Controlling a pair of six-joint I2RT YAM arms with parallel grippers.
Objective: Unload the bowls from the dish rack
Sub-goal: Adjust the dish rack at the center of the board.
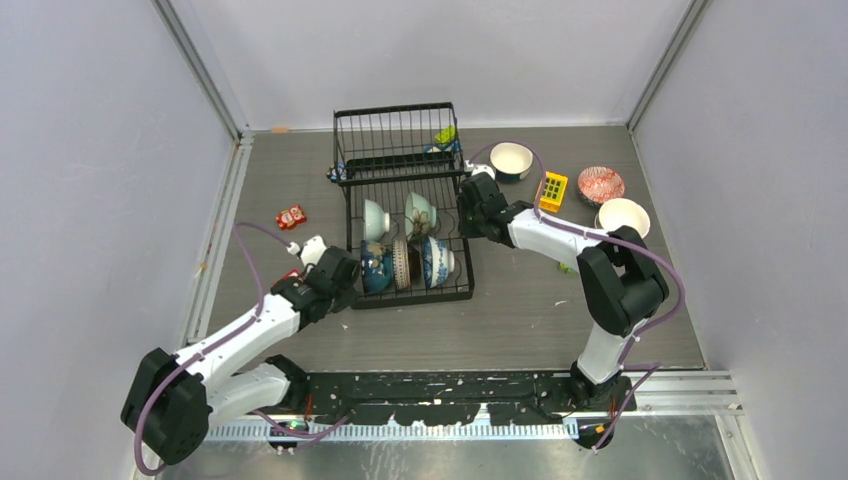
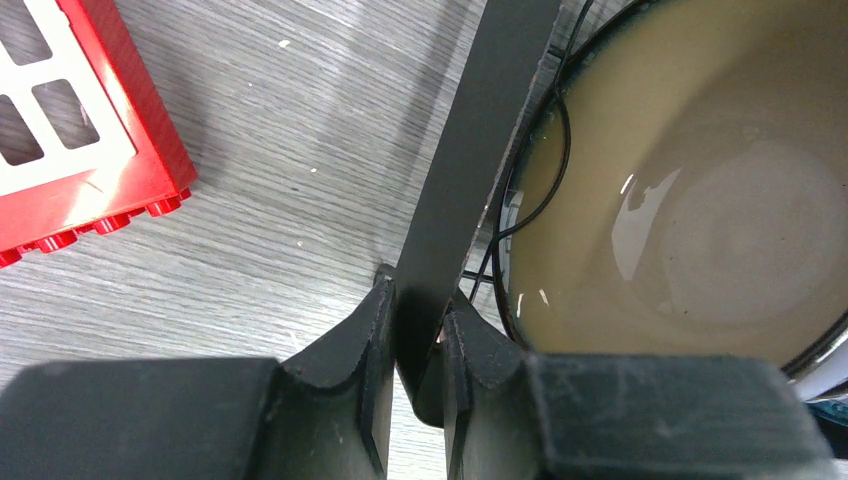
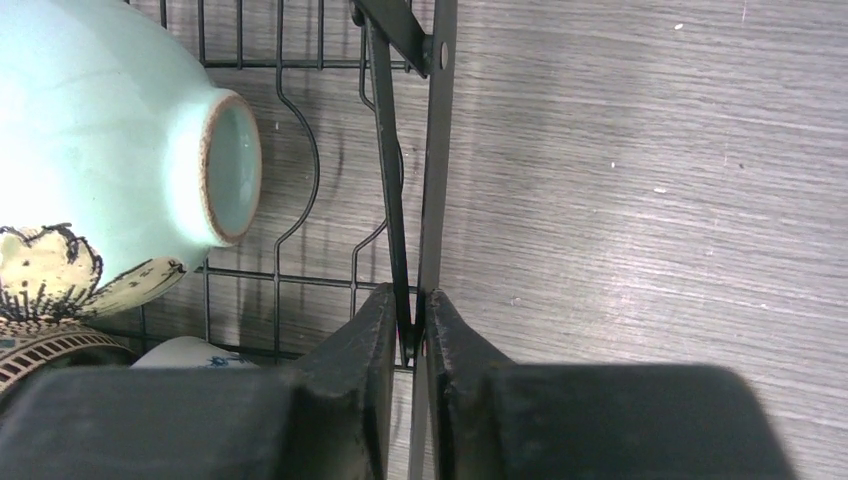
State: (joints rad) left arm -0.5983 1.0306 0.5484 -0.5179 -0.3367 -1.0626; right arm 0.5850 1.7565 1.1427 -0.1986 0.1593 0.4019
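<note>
My left gripper point(image 2: 418, 330) is clenched on the flat black bar at the left side of the dish rack point(image 1: 395, 112), just beside a cream-lined bowl point(image 2: 690, 190) standing inside it. My right gripper point(image 3: 412, 310) pinches the thin bar on the rack's right side, near a pale green bowl point(image 3: 110, 150). Five bowls stand in the rack's front section; a white bowl point(image 1: 511, 158), a red-patterned bowl point(image 1: 600, 184) and a cream bowl point(image 1: 623, 216) sit on the table point(image 1: 520, 320) to its right.

Bowls point(image 1: 437, 262) crowd dish rack point(image 1: 395, 135) front; free table point(image 1: 520, 310) nearside of rack; red block point(image 2: 90, 150) left.
</note>
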